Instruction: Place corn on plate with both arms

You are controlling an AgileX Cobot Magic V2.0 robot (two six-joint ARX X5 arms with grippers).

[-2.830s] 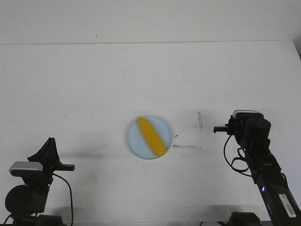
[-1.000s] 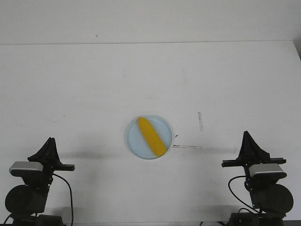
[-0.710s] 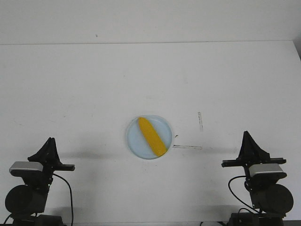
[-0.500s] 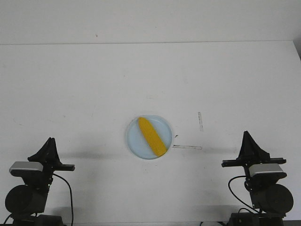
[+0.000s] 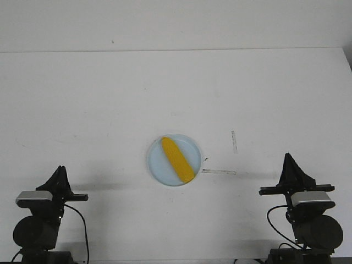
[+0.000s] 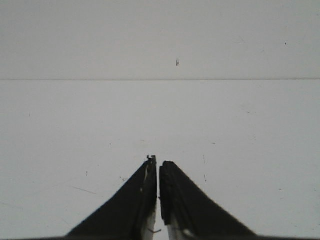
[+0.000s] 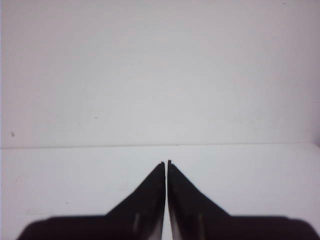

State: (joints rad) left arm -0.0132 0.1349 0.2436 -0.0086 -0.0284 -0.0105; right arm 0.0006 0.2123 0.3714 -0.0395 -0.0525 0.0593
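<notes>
The yellow corn [image 5: 177, 159] lies diagonally inside the pale blue plate [image 5: 157, 165] at the middle of the white table. My left gripper [image 5: 59, 170] rests near the front left corner, far from the plate, and is shut with nothing in it [image 6: 158, 162]. My right gripper [image 5: 287, 158] sits near the front right corner, also shut and empty [image 7: 166, 163]. Neither wrist view shows the corn or the plate, only bare table and wall.
Two thin strips of tape [image 5: 219, 171] [image 5: 234, 141] lie on the table just right of the plate. The table's far edge [image 5: 176, 50] meets a white wall.
The right arm drew back from beside the plate to the front right corner. The left arm has just sunk slightly lower. Corn and plate have not moved.
</notes>
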